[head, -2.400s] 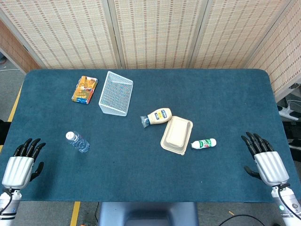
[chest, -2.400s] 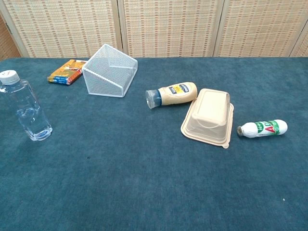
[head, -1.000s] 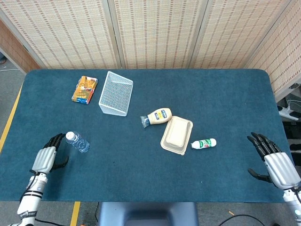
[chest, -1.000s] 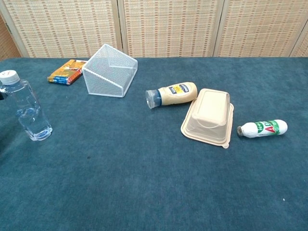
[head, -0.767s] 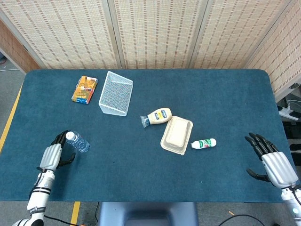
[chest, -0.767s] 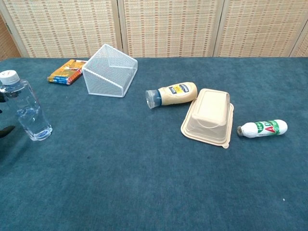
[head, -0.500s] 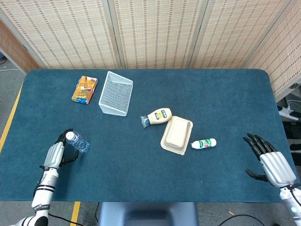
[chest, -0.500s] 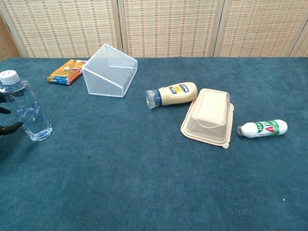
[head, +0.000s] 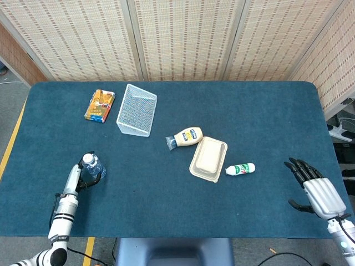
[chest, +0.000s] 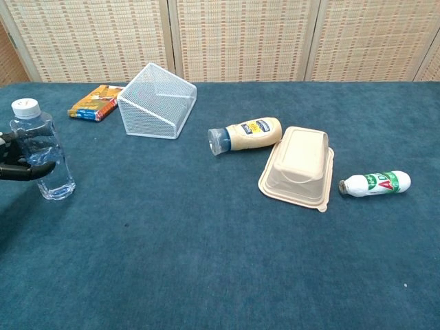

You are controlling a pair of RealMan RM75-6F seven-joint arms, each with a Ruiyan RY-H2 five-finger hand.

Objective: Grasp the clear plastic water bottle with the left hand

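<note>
Left hand [head: 77, 176] sits at the near left of the table [head: 166, 221], dark fingers [chest: 27, 168] curled around the lower body of the clear plastic water bottle [chest: 41, 150]; contact looks made, though whether the grip is firm cannot be told. Bottle stands upright, long axis vertical, white cap up, just to the right of the palm, so the hand wraps it from the left side. Right hand [head: 315, 191] rests at the near right corner, fingers spread, holding nothing, well apart from the bottle — the left is plainly the nearer one. Judgement: grasp is at the closing stage; what remains is to firm up the hold.

Farther in, mid-table: small white drink bottle [head: 240, 169] lying on its side, beige clamshell container [head: 208, 158] just left of it, mayonnaise bottle [head: 185, 137] lying beside that. Far left: white wire basket [head: 136, 110] tipped over, and an orange snack packet [head: 100, 105] beyond the water bottle.
</note>
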